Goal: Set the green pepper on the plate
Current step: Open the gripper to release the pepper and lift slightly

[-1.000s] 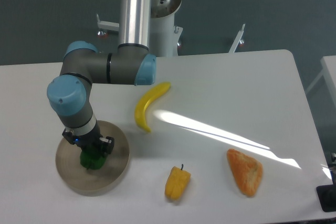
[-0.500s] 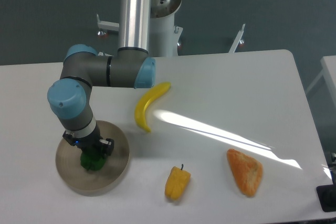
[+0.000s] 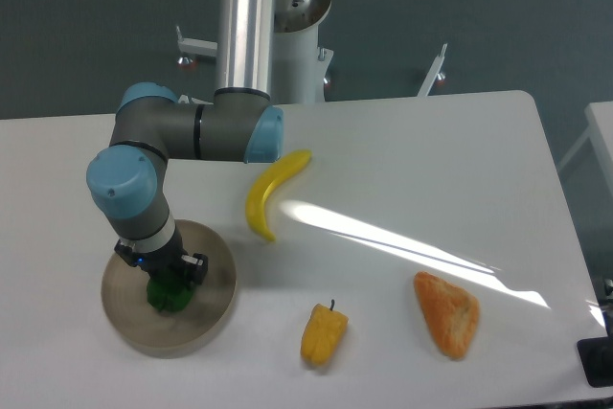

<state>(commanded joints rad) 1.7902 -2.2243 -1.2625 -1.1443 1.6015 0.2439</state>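
The green pepper (image 3: 168,296) is small, dark green and lumpy, and it stands on the round beige plate (image 3: 213,308) at the table's front left. My gripper (image 3: 165,284) points straight down onto the pepper from above. Its body covers the pepper's top and hides the fingers, so whether they still clamp the pepper is not visible. The arm's blue-capped wrist (image 3: 123,184) hangs just above the plate's back edge.
A banana (image 3: 270,194) lies right of the arm's elbow. A yellow bell pepper (image 3: 324,334) sits near the front edge, right of the plate. An orange wedge-shaped food piece (image 3: 447,313) lies further right. The arm's base column (image 3: 251,21) rises at the back.
The wrist and gripper shifted very slightly between the earliest frame and now. The green pepper stays at the same spot on the plate.
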